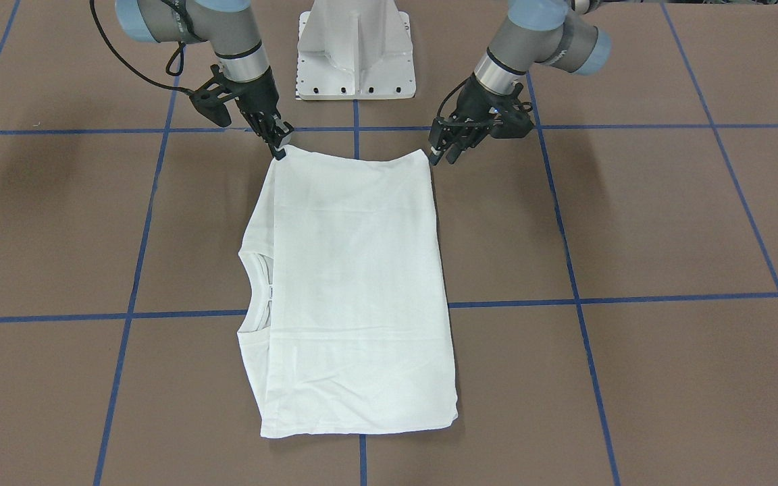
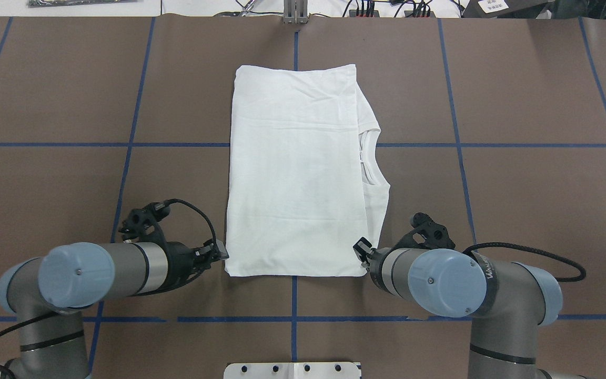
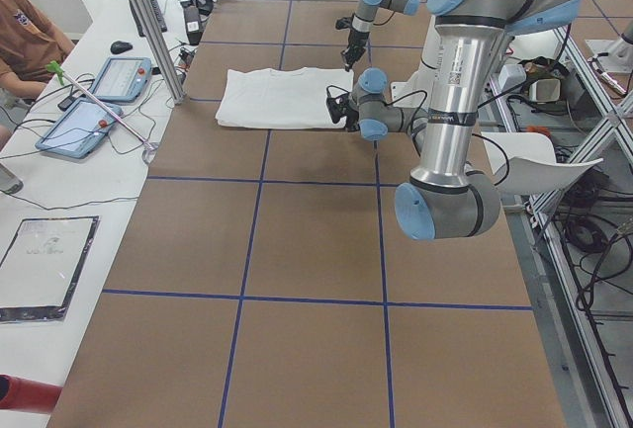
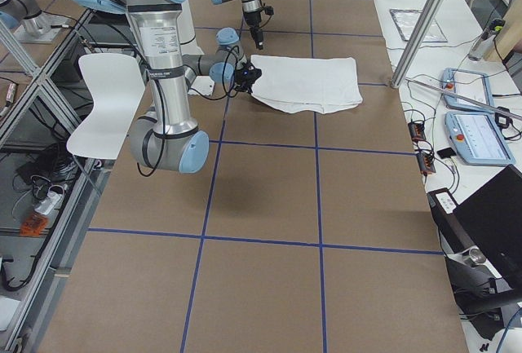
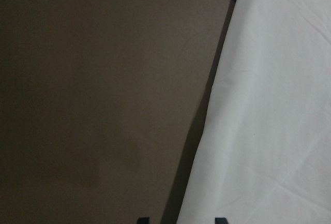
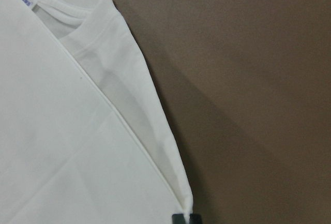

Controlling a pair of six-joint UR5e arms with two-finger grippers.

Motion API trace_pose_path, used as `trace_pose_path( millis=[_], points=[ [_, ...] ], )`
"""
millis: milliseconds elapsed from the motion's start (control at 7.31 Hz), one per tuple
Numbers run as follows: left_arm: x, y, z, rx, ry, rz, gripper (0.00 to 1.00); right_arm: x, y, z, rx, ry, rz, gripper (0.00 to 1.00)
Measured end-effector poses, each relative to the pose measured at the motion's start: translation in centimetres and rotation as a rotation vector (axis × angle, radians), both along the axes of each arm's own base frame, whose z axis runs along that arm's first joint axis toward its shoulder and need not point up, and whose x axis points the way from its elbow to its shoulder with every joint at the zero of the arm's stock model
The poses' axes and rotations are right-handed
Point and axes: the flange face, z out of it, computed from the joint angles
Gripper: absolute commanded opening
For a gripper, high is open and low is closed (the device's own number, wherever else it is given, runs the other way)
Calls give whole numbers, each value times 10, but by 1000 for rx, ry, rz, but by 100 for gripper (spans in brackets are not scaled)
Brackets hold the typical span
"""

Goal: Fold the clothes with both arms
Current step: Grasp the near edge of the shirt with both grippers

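White cotton, soft and faintly creased: shirt (image 2: pixel 292 173) folded to a long flat rectangle, no sleeve showing, ribbed collar (image 2: pixel 369 158) and small label (image 6: pixel 26 0) peeping out along the right edge, lying mid-way across the matte brown table (image 2: pixel 518 210). Judged about halfway: lengthwise folds done, a crosswise fold from near end to far end probably left. Right gripper (image 1: pixel 279 150) pinched narrow on the near right corner; left gripper (image 1: pixel 440 156) spread apart, straddling the near left edge, not yet closed.
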Motion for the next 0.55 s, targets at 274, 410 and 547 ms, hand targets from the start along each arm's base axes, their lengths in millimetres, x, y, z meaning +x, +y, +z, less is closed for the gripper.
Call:
trace_pose_path(
  millis=[274,410,547],
  points=[
    [30,10,-21,-18,-35,25,52,2,0,-2,2,-5,2,0],
    [32,10,-23,-21,-41,26,52,3,0,-4,3,-8,2,0],
    [31,9,-23,-22,-46,24,52,3,1,-4,3,-10,1,0]
  ],
)
